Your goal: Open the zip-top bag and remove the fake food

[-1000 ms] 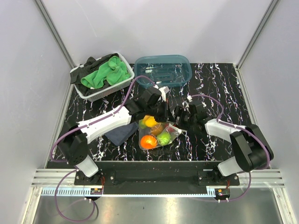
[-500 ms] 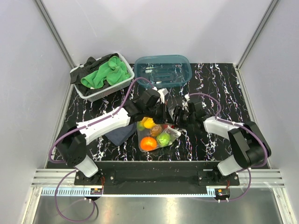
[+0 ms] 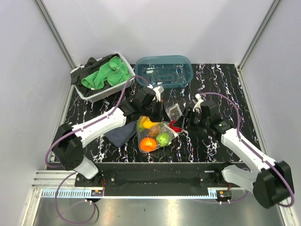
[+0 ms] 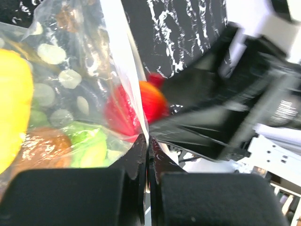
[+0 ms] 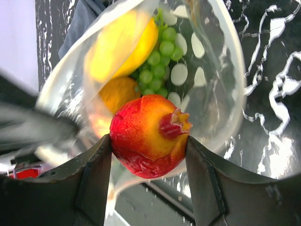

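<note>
Pinching the zip-top bag (image 4: 66,84) at its rim with the left hand (image 4: 146,143), clamping a red fake fruit (image 5: 141,132) with the right hand (image 5: 148,155).

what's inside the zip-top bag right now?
Visible: yellow piece, green grapes, orange, lime, brown piece. The red fruit sits at the zip-top bag's mouth, in the right pincer. Whatever lies under them is covered.

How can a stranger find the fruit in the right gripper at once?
Near the front middle of the black marbled table lies the dotted zip-top bag. At its mouth the right gripper clamps the fruit: red fading to yellow, with a small crown, unlike the green grapes inside.
</note>
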